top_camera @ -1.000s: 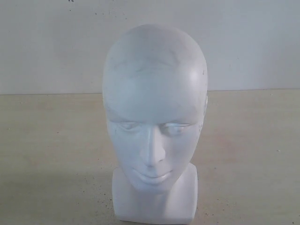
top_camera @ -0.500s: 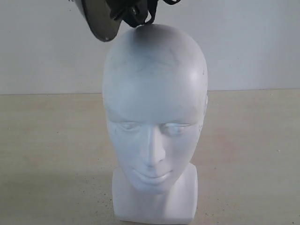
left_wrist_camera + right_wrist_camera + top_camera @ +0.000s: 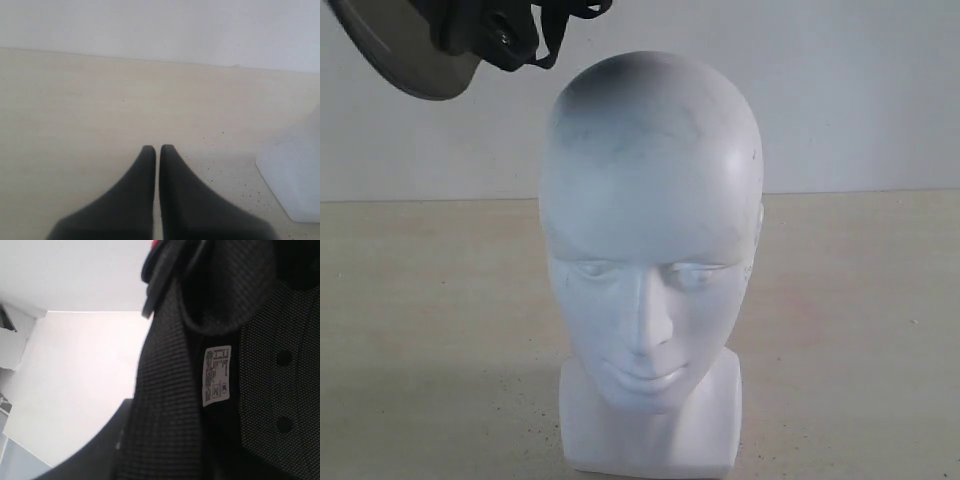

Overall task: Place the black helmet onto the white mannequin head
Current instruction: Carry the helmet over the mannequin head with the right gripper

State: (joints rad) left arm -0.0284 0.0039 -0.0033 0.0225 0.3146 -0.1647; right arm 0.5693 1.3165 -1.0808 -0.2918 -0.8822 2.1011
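The black helmet (image 3: 440,40) is hanging in the air, up and off to the left of the white mannequin head (image 3: 650,230), which is standing bare on the counter (image 3: 420,320). The left claw (image 3: 158,150) is sitting closed and empty, low beside that head. The right claw is closed on the helmet.

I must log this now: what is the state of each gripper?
Left gripper: closed, holding nothing.
Right gripper: closed, holding the matte black padded helmet, which fills its wrist view.
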